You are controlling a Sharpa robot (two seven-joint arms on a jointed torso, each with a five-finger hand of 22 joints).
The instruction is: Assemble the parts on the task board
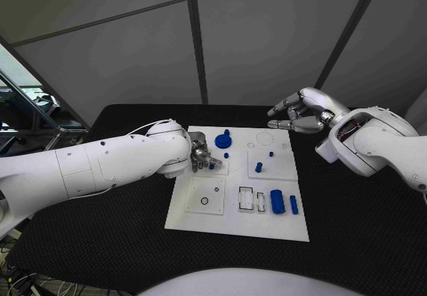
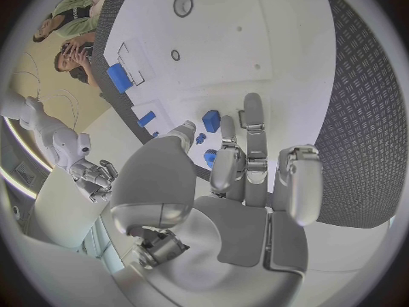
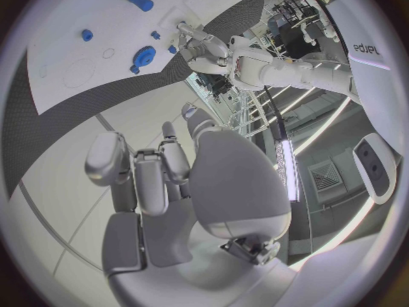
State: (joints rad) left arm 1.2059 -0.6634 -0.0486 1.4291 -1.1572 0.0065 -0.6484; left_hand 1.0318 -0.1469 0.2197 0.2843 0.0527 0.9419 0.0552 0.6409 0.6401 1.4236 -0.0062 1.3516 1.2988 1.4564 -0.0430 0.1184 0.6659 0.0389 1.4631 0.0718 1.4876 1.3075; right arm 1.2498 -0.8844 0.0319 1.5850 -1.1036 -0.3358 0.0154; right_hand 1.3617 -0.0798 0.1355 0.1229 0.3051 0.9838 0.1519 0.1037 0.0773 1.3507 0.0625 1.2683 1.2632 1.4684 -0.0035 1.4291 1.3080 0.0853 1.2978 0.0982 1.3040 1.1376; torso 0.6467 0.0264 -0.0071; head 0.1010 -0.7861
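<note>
The white task board (image 1: 233, 219) lies in the middle of the black table. My left hand (image 1: 203, 157) hangs low over the board's left side. It pinches a small blue part (image 1: 211, 165) between thumb and fingertip, seen up close as the same part (image 2: 210, 121). Just beyond it a blue round part (image 1: 223, 140) stands on the board, with small blue pegs (image 1: 259, 166) nearby. A blue cylinder (image 1: 277, 201) and a blue bar (image 1: 294, 204) lie near the front right. My right hand (image 1: 301, 114) is raised past the board's far right corner, fingers loosely curved, holding nothing.
The board carries raised white plates with a round hole (image 1: 205, 200) and rectangular slots (image 1: 245, 199). Black table (image 1: 356, 216) spreads to both sides of the board. Grey wall panels stand behind the table's far edge.
</note>
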